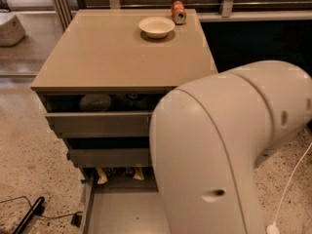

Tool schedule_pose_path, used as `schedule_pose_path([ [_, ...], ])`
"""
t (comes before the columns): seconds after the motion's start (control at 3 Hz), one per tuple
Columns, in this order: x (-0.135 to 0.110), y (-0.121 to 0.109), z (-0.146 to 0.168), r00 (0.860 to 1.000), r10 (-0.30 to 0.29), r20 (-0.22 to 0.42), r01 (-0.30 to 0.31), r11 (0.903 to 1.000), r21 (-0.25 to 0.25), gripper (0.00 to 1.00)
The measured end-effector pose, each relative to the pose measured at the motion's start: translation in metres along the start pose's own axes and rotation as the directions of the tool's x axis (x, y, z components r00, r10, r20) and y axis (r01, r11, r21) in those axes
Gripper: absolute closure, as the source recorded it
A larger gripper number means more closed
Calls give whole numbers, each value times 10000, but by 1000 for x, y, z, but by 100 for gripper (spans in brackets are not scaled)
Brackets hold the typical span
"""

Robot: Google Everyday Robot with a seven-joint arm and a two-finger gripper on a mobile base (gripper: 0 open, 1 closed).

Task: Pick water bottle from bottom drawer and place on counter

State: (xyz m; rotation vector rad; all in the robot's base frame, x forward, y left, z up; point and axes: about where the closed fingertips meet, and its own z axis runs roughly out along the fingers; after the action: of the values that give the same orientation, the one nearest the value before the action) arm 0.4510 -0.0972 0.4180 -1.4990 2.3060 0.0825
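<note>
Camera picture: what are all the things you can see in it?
counter: one, tan, top of the cabinet
bowl: one, cream, far end of the counter
soda can: one, orange-red, counter's back edge, right of the bowl
drawers: three, grey, under the counter
bottom drawer: pulled out furthest
black stick: one, floor, lower left
white cable: one, floor, lower right
arm: one, cream, right foreground
gripper: not in view

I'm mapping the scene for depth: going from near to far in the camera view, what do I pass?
bottom drawer → counter → white bowl → soda can. The gripper is not in view; only the arm shows at right.
</note>
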Motion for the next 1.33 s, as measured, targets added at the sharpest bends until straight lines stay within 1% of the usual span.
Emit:
schedule_pose_path([
  [0.33,31,-16,-63,9972,558,-497,-507,9938,987,100],
  [0.67,32,-35,-98,9951,960,-234,-904,9801,1769,100],
  [1.33,31,-44,-98,9928,1182,-182,-1127,9758,1875,100],
])
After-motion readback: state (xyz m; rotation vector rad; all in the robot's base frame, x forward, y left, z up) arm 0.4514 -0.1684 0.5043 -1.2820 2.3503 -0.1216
